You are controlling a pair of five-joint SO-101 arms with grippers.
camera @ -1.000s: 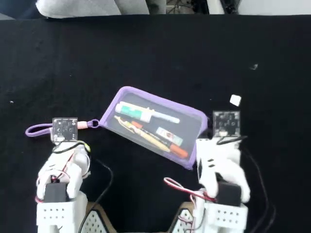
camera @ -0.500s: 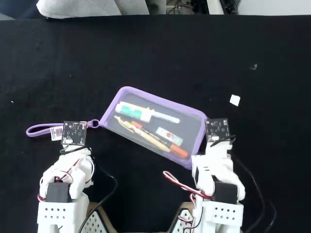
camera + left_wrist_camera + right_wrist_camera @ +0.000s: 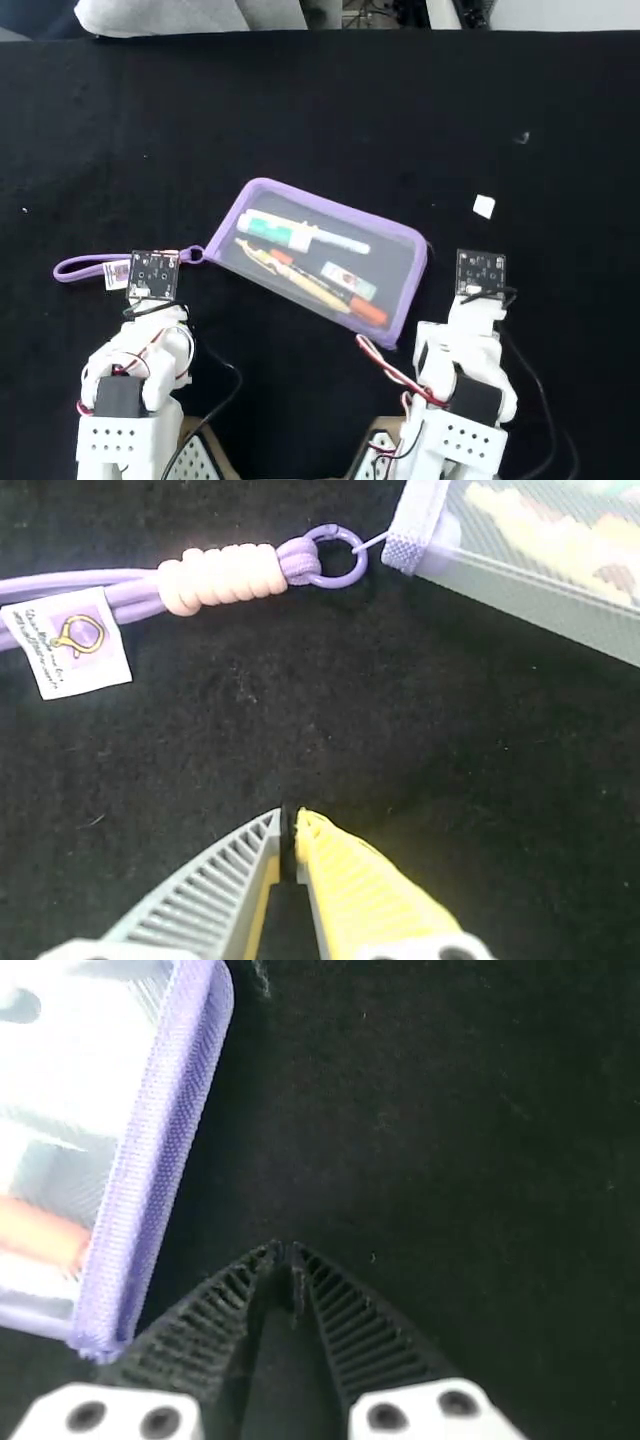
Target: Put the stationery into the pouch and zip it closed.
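Two closed, empty grippers here. The purple pouch (image 3: 320, 260) lies mid-table with the markers and pens (image 3: 305, 240) inside. The left gripper (image 3: 293, 830) hangs over bare cloth near the lavender wrist strap (image 3: 110, 585); the right gripper (image 3: 285, 1255) sits just beside the pouch's other end. Packing looks done, though the zip's state is hard to tell. A small white bit (image 3: 484, 207) lies apart; if that's stationery, next is picking it up, reopening the pouch and zipping again.
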